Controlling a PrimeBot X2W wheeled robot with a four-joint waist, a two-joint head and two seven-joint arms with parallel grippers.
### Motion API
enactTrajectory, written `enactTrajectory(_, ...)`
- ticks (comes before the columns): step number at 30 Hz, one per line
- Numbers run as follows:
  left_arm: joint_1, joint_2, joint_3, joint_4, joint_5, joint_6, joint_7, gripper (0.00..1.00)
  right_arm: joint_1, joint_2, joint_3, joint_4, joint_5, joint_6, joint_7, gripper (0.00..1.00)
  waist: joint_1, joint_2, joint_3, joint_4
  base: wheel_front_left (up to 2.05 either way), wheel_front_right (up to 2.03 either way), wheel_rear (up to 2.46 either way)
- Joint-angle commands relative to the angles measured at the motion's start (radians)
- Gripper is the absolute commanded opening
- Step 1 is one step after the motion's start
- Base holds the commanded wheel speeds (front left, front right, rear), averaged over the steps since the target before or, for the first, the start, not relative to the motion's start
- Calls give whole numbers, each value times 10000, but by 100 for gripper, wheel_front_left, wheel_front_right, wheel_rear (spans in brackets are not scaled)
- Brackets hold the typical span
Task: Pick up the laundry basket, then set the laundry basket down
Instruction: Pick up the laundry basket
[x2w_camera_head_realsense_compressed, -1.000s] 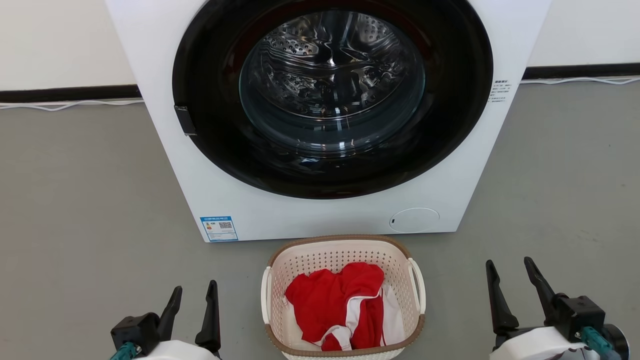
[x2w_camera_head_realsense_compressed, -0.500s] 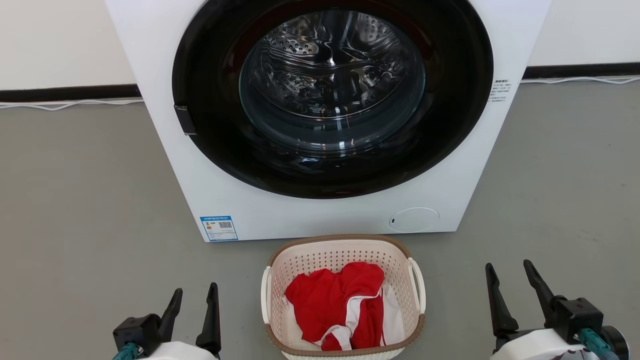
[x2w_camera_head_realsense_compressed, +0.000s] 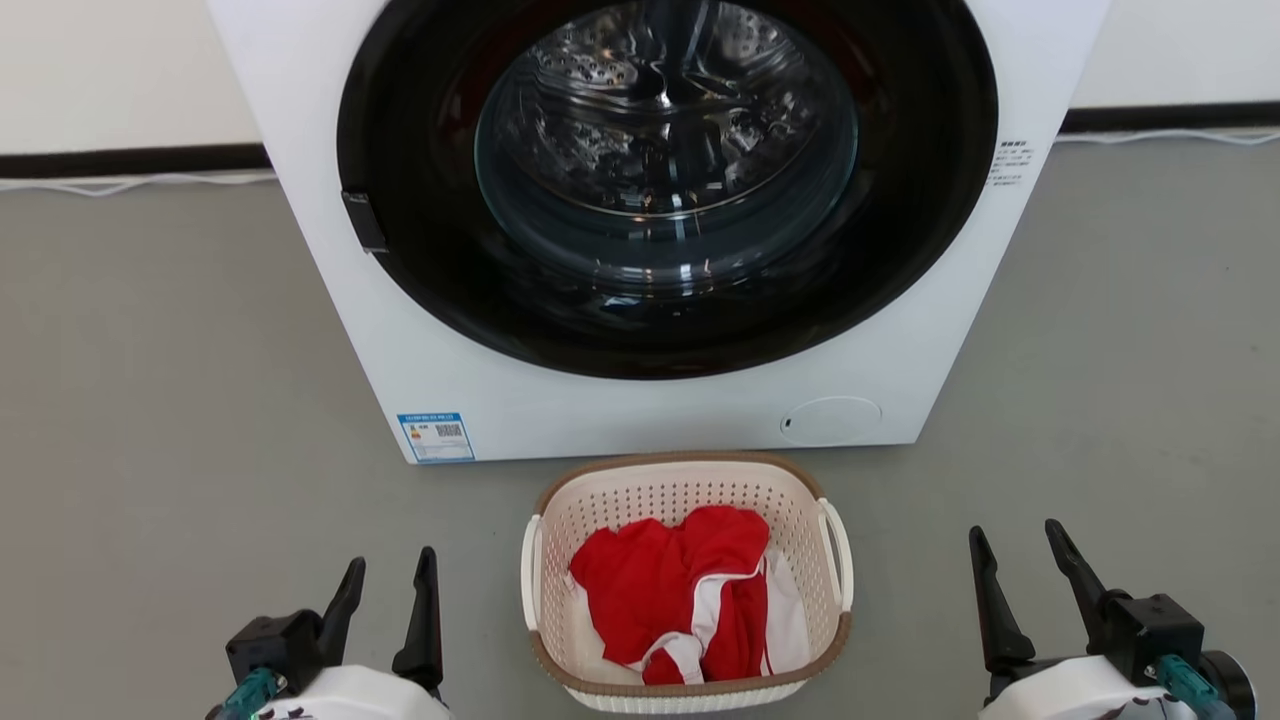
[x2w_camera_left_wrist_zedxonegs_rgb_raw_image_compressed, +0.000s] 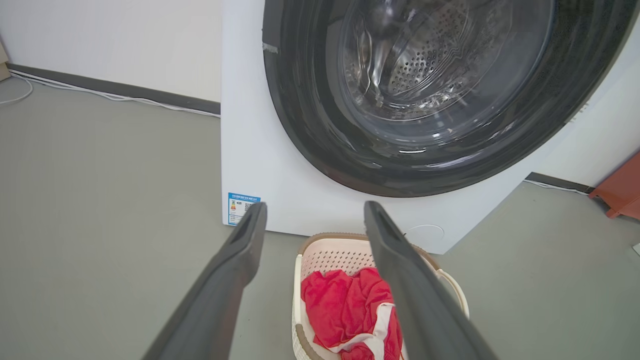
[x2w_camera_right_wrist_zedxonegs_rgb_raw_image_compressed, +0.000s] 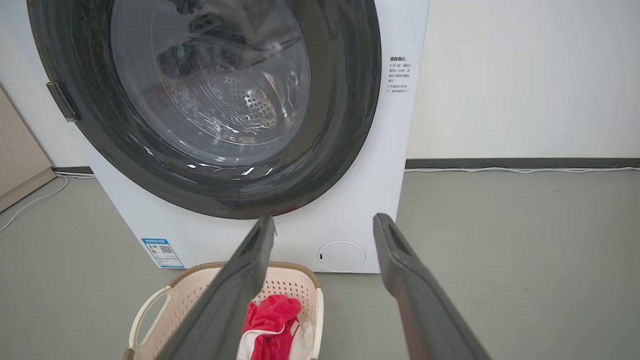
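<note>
Plastic, thin and perforated, makes up the small cream-white laundry basket (x2w_camera_head_realsense_compressed: 660, 500) with its brown woven-look rim. It stands on the grey floor (x2w_camera_head_realsense_compressed: 180, 400) just in front of the large white front-loading washing machine (x2w_camera_head_realsense_compressed: 640, 420), between the two arms. I'd judge it light and fairly stiff, though the walls may flex if squeezed. The crumpled red-and-white garment (x2w_camera_head_realsense_compressed: 660, 590) inside adds little weight and is soft enough to shift if the basket tips. The smooth walls look slippery, so the sensible hold is the two white loop handles, the left handle (x2w_camera_head_realsense_compressed: 530, 585) and the right handle (x2w_camera_head_realsense_compressed: 838, 565), taken together so it lifts level. The left gripper (x2w_camera_head_realsense_compressed: 392, 560) hangs well out from the left handle, dark fingers spread with nothing between them. The right gripper (x2w_camera_head_realsense_compressed: 1014, 530) is the same on the other side, farther off. Against half a second back, the head camera has shifted: machine and basket sit a touch higher in its view, and more of the basket's near rim shows. Basket and garment lie as they did, and neither gripper has closed in.
</note>
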Motion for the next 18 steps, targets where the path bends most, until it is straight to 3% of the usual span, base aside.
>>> enactTrajectory(1, -510, 106, 247, -225, 51, 57, -134, 100, -338, -40, 237, -178, -63, 67, -137, 100, 0, 0, 126, 26, 0, 0, 0)
enactTrajectory(18, -2352, 106, -132, 331, 384, 26, -134, 100, -2360, -40, 481, 890, -327, 67, -138, 100, 0, 0, 2563, 81, 0, 0, 0)
